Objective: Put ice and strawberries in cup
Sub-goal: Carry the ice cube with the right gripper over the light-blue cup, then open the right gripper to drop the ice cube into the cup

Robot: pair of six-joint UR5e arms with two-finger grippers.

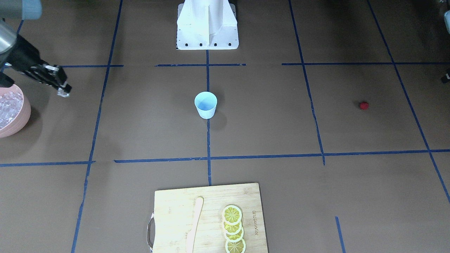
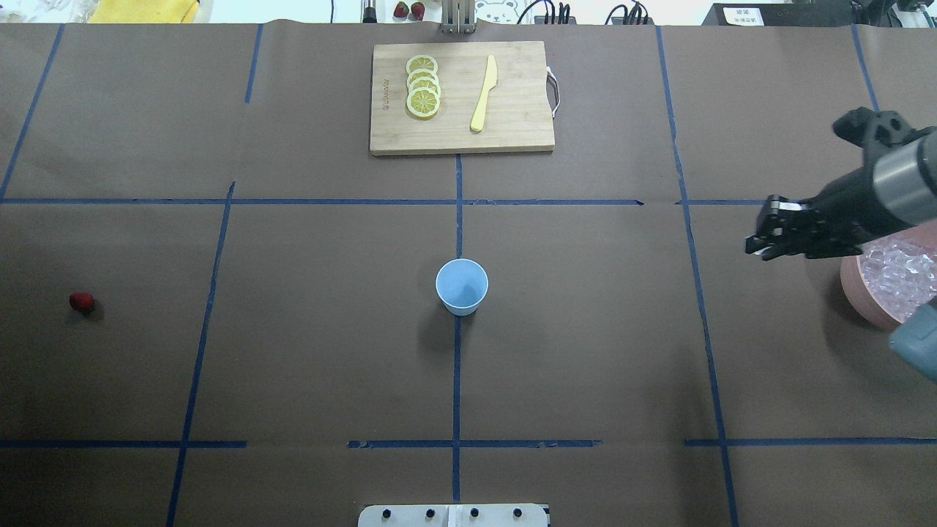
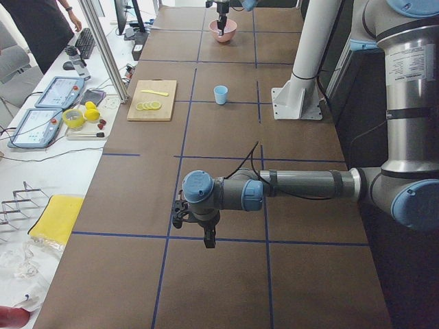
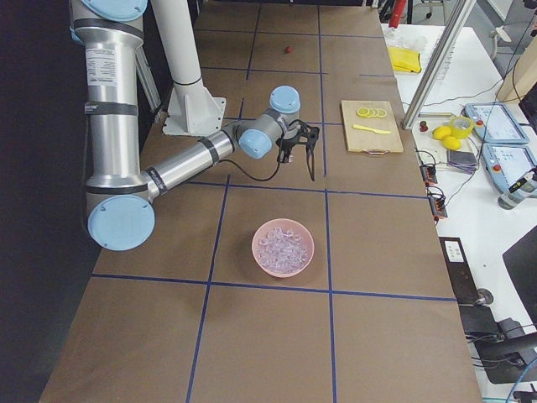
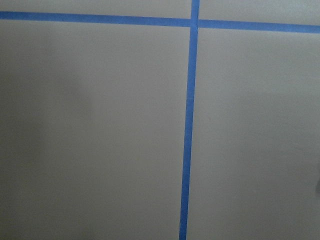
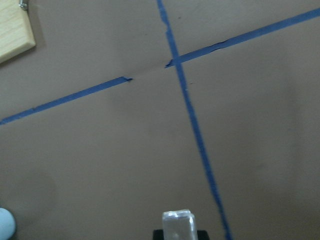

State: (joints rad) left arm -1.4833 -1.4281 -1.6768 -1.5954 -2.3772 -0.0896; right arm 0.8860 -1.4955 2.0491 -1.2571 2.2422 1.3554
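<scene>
The right gripper (image 2: 760, 247) hangs above the counter (image 2: 585, 351), just beside the pink bowl (image 1: 21, 121), on the side that faces the cup. Its jaws pinch one ice cube (image 6: 177, 226) at their very tips. The rest of the ice (image 4: 284, 246) lies in the bowl. The cup (image 2: 462, 285) stands upright in the middle of the counter, well apart from this gripper, and in the overhead view it looks empty. The strawberry (image 2: 81, 301) lies alone on the robot's left side of the counter, also well apart from the cup. The left gripper (image 3: 208, 236) hangs over bare counter. Its jaws are spread.

I judge that the main danger is the way across to the cup. The cube is smooth and held only at the tips, so it can slip out and fall on the counter. The mouth of the cup is not wide, so if the cube is released off centre, it may hit the rim and jump away. The cup also looks light, and a low approach may knock it over. The strawberry is round and very small, so it may roll away when jaws close on it.
</scene>
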